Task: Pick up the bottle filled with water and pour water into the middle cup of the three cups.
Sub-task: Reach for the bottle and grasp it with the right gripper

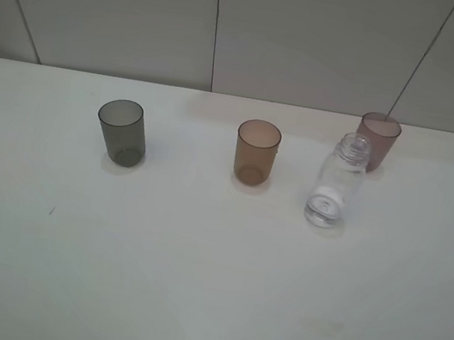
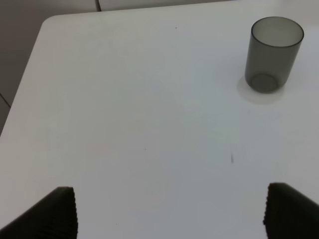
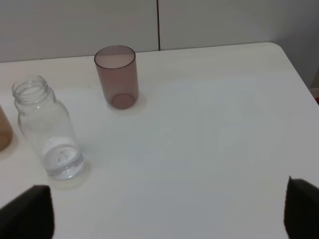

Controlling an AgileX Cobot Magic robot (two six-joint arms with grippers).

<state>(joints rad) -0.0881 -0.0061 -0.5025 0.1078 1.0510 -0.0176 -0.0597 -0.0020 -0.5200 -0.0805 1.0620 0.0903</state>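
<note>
The clear capless bottle (image 1: pixel 336 181) stands upright on the white table (image 1: pixel 191 278), between the orange-brown middle cup (image 1: pixel 256 151) and the pink-mauve cup (image 1: pixel 377 141). The smoky grey cup (image 1: pixel 122 131) stands to the left. No arm shows in the exterior high view. In the left wrist view the left gripper (image 2: pixel 169 211) is open and empty, with the grey cup (image 2: pixel 273 54) well ahead of it. In the right wrist view the right gripper (image 3: pixel 169 209) is open and empty, with the bottle (image 3: pixel 47 128) and the pink-mauve cup (image 3: pixel 117 76) ahead, and the orange-brown cup's edge (image 3: pixel 4 132) at the frame border.
A light panelled wall (image 1: pixel 234 23) rises behind the table's far edge. The table's rounded corners show in both wrist views. A small dark speck (image 1: pixel 51 211) lies on the table left of centre.
</note>
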